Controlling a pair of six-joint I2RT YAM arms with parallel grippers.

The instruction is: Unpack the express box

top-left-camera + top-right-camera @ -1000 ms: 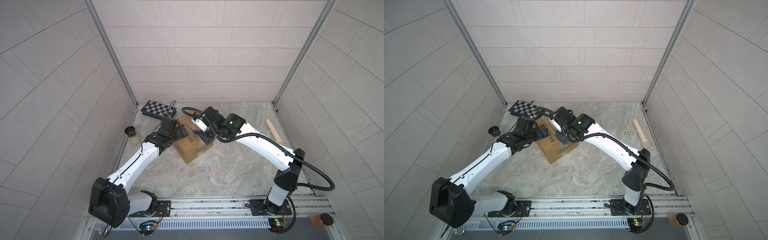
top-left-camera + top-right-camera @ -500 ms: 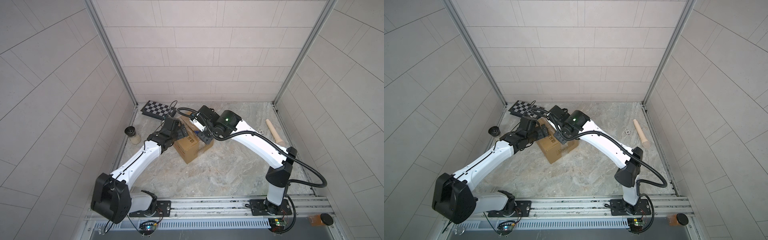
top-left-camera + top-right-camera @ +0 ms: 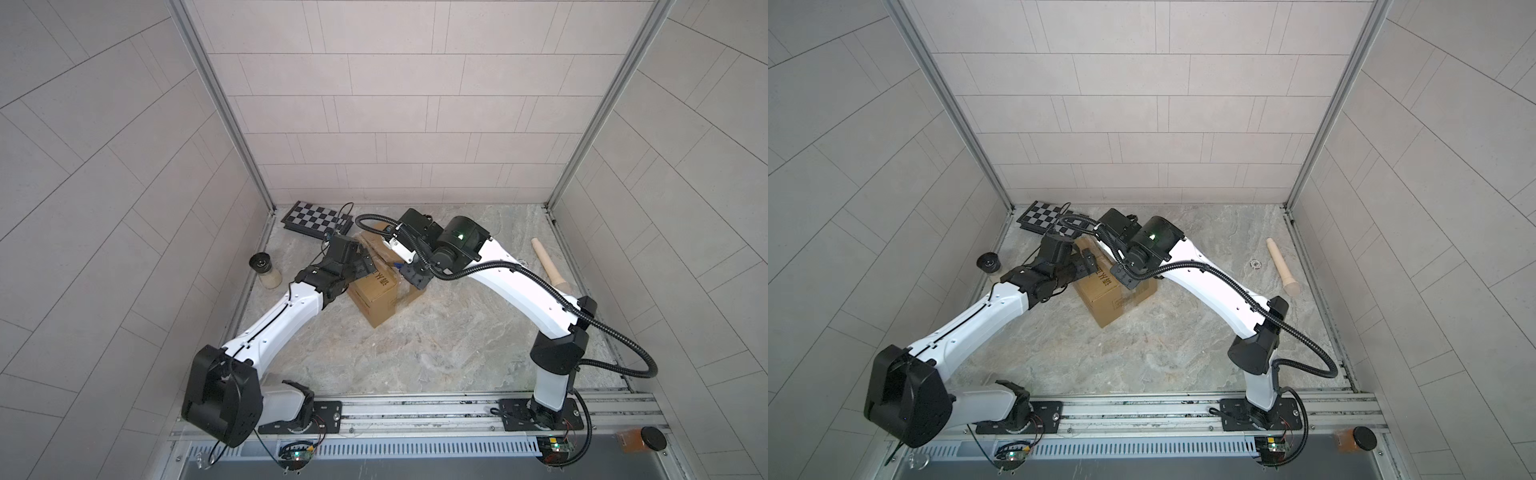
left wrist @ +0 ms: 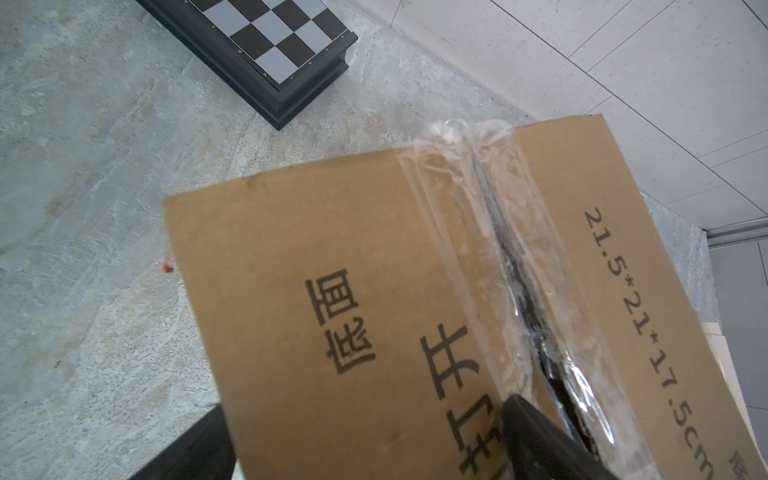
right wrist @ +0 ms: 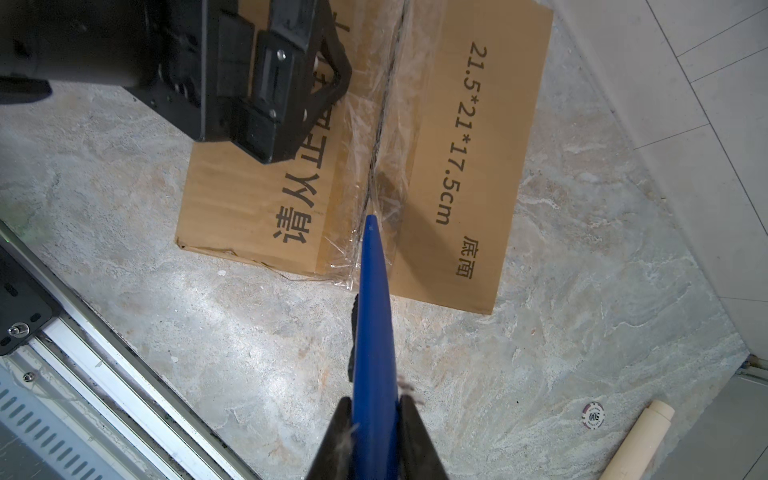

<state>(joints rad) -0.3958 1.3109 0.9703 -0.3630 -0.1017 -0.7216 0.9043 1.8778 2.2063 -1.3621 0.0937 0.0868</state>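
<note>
The express box (image 3: 376, 296) (image 3: 1109, 300) is a brown carton on the stone floor, with a strip of clear tape along its top seam (image 5: 384, 124). My right gripper (image 5: 376, 415) (image 3: 412, 279) is shut on a blue pointed tool (image 5: 371, 316), whose tip rests on the taped seam near the box's edge. My left gripper (image 4: 365, 449) (image 3: 360, 264) is open wide at the box's other side. One of its fingers (image 4: 540, 444) lies on the top face (image 4: 374, 270) next to the tape. The other finger (image 4: 195, 449) sits beside the box's wall.
A flat checkered board (image 3: 318, 219) (image 4: 270, 45) lies by the back wall behind the box. A black-lidded jar (image 3: 264, 270) stands at the left wall. A wooden peg (image 3: 548, 262) (image 5: 636, 440) and a poker chip (image 5: 593, 415) lie at the right.
The right arm's elbow and wrist have swung a little to the left, with the tool still at the box's seam. The left arm has hardly moved.
</note>
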